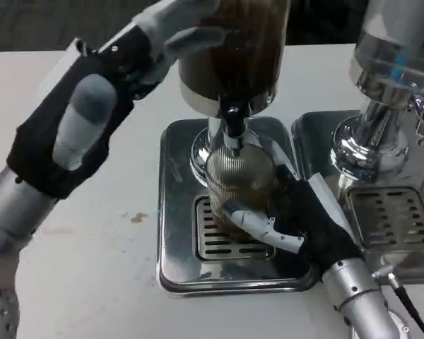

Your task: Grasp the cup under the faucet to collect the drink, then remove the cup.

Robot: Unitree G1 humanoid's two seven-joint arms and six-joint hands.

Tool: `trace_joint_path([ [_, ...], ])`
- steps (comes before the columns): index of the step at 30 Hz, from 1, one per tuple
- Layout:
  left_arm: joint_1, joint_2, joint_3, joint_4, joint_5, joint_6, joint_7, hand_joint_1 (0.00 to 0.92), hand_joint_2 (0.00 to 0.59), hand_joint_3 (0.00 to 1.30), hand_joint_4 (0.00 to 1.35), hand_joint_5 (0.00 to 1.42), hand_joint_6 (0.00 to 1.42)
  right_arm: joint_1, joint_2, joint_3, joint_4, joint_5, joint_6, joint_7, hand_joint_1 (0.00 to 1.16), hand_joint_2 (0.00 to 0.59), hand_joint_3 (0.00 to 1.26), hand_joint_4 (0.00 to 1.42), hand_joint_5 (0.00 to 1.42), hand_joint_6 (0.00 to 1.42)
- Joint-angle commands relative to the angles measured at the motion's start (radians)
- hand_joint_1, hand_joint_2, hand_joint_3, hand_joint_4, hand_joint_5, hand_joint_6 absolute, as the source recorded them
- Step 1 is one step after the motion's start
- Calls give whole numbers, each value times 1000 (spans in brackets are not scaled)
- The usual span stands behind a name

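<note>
— Where's the cup right now?

— Standing on the drip tray of the middle drink dispenser, straight beneath the faucet. It looks ribbed and clear, with something dark inside, though I can't make out how full it is.

— Which hand is at it?

— The right hand. It comes in from about four o'clock of the cup, and its fingers lie open across the lower front of the cup while the palm sits against the side at three o'clock. I can't call that a proper grip, fingers spread, not wrapped on.

— And the left hand?

— Up high at roughly ten o'clock of the cup, reaching toward the top of the dispenser. The fingers are stretched out near the tank, but I can't tell whether they're pressing anything or just resting close.

— How does the cup stand?

— Upright, long axis vertical, mouth pointing up at the faucet. The right hand is clearly the nearer one.

— So which way out?

— My guess: toward five or six o'clock, along the right forearm, kept level so nothing spills. A second dispenser stands close by at three o'clock, so sideways looks tight.
</note>
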Motion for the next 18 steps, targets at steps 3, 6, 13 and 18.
trace_joint_path([
  [3, 110, -29, 66, 35, 12, -62, 59, 0, 83, 109, 1, 96, 68, 6, -2, -6, 0, 1, -25, -12, 640, 248, 0, 0, 0, 0],
  [6, 168, -33, 78, 70, 44, -92, 79, 0, 86, 75, 0, 50, 36, 8, -2, -5, -3, 1, -27, -10, 643, 248, 0, 0, 0, 0],
  [13, 264, -46, 89, 104, 181, -200, 181, 0, 96, 2, 0, 1, 0, 13, -3, -4, -7, 1, -27, -8, 648, 247, 0, 0, 0, 0],
  [18, 343, -67, 108, 127, 421, -315, 359, 0, 113, 0, 0, 0, 0, 21, 1, -3, -14, 1, -30, -11, 653, 249, 0, 0, 0, 0],
])
